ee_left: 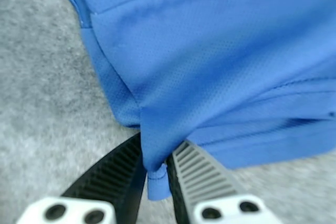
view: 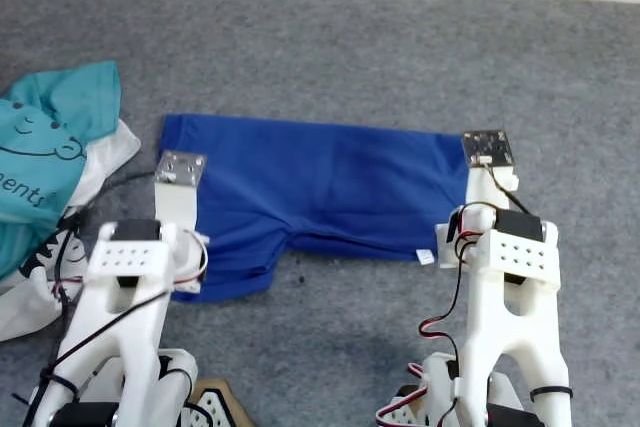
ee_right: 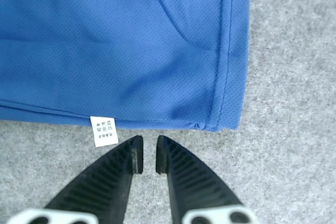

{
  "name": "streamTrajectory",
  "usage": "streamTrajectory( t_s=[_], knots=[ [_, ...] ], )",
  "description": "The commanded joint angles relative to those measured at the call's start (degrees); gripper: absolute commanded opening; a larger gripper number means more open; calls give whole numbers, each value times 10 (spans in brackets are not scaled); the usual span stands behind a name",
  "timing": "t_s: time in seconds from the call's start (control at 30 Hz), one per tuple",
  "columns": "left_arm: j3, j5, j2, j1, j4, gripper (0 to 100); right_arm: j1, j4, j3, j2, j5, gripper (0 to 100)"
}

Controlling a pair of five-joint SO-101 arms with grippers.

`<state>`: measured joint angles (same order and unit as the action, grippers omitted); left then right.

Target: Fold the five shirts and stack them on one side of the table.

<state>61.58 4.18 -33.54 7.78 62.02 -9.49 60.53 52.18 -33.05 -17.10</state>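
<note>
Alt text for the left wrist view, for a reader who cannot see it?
The left arm's black ribbed pincer is shut on a bunched fold at the edge of a blue mesh-fabric shirt, which lies spread on a grey carpet-like table surface.

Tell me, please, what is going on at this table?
A blue shirt lies spread on the table. The left gripper has its jaws shut on a fold at the shirt's edge. The right gripper sits off the hem beside the white label, jaws slightly apart and empty. More shirts lie piled at the table's edge.
</note>
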Motion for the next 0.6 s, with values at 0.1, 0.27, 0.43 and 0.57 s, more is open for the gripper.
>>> streamTrajectory(
  t_s=[0.1, 0.27, 0.43, 0.57],
  knots=[
    [-152, -52, -10, -31, 107, 16, -7, -7, 0, -15, -8, 63],
    [-207, -110, -5, -32, 105, 20, -4, -28, 24, -15, -8, 63],
    [-215, -175, -4, -55, 40, 20, -5, -30, 31, -15, -8, 63],
    [-218, -200, -4, -84, 17, 21, -6, -30, 31, -15, -8, 63]
  ],
)
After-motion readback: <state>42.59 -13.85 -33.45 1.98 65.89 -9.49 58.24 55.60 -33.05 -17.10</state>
